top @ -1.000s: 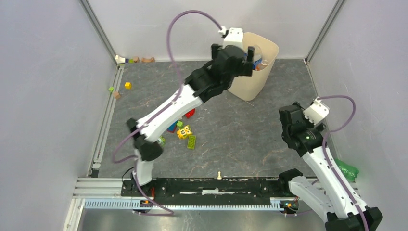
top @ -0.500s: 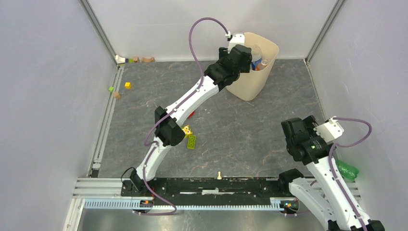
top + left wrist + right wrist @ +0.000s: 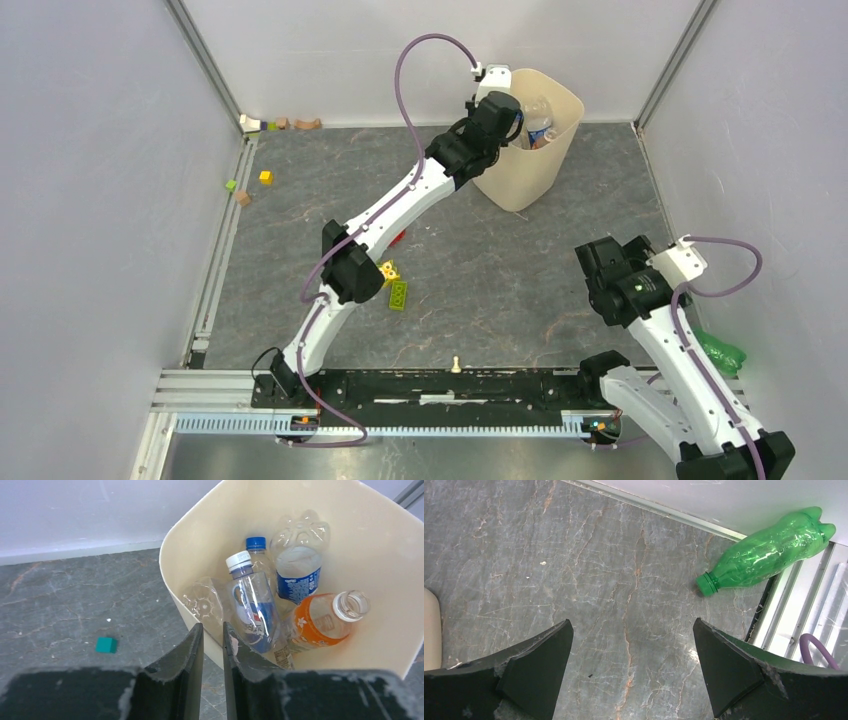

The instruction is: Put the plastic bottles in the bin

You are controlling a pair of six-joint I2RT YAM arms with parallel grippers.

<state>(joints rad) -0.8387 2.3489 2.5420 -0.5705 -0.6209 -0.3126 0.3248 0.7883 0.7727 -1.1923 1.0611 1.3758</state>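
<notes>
Left claw point(image 3: 212, 628), nearly together, is gripping the bin's rim; right claw point(image 3: 631, 625), apart, is aiming to fetch the green bottle point(image 3: 769, 550).

The top external camera looks steeply down from above and behind the arm bases, wide enough to take in the whole grey table point(image 3: 500, 260). The left wrist camera sits close over the cream bin point(image 3: 380, 580) at the far edge, facing down into it past the left gripper point(image 3: 212, 630). The right wrist camera faces down at the table's right side, catching the green bottle point(image 3: 769, 550). The top view also shows both the bin and the bottle.
</notes>
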